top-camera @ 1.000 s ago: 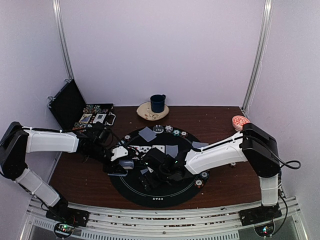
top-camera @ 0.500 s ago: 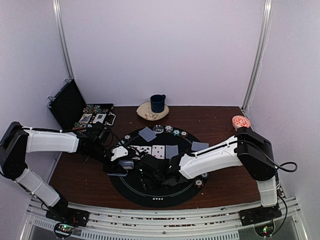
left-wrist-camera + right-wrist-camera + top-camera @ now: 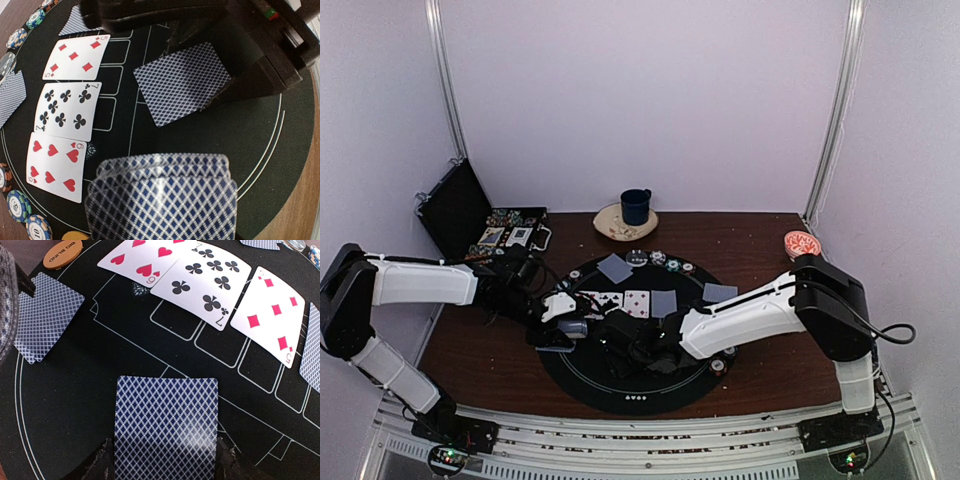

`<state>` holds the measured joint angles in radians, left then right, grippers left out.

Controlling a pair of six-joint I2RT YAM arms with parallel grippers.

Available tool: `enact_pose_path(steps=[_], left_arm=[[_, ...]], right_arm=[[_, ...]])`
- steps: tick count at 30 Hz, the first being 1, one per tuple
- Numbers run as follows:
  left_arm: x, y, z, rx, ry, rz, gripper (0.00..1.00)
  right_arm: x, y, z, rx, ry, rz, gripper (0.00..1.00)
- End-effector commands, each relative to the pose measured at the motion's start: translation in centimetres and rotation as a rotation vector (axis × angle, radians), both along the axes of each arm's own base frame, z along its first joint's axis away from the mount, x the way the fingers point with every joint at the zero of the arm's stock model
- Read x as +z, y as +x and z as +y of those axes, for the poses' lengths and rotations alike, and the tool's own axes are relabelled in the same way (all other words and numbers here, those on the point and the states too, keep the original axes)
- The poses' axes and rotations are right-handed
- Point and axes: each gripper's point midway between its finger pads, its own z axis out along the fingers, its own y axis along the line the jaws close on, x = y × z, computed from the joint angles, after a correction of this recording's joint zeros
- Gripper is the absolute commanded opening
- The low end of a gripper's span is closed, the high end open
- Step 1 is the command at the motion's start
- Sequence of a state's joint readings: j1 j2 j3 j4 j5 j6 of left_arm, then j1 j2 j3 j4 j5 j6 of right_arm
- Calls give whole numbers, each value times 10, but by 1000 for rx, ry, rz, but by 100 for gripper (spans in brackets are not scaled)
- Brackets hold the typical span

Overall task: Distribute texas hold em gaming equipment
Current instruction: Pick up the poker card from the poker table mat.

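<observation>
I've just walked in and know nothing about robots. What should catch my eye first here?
Three face-up cards lie in a row on the round black mat: six of hearts, seven of clubs, five of diamonds. The left claw grips a fanned deck beside them, while the right claw straddles one face-down card on the mat.

white-lined black mat (image 3: 75,415), blue-white lattice deck (image 3: 160,200) and lone card (image 3: 166,425), red hearts card (image 3: 140,260), black clubs card (image 3: 205,277), orange disc (image 3: 62,253)

Face-up cards (image 3: 62,107) in a row, face-down card (image 3: 182,82) beside, deck (image 3: 162,200) fanned.
</observation>
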<state>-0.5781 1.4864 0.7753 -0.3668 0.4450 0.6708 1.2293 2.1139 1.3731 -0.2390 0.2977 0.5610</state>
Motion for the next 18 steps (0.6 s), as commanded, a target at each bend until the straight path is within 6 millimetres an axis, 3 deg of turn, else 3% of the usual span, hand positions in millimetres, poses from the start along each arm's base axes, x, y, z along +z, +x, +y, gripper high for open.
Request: enact_pose_path(steps=[1, 12, 18], left_arm=[[16, 10, -8, 0, -42, -52, 39], [16, 9, -9, -1, -42, -51, 39], [16, 10, -9, -1, -43, -51, 39]], right_arm=[[-11, 0, -34, -42, -120, -8, 67], [9, 14, -52, -109, -109, -64, 67], [24, 35, -72, -177, -86, -96, 67]])
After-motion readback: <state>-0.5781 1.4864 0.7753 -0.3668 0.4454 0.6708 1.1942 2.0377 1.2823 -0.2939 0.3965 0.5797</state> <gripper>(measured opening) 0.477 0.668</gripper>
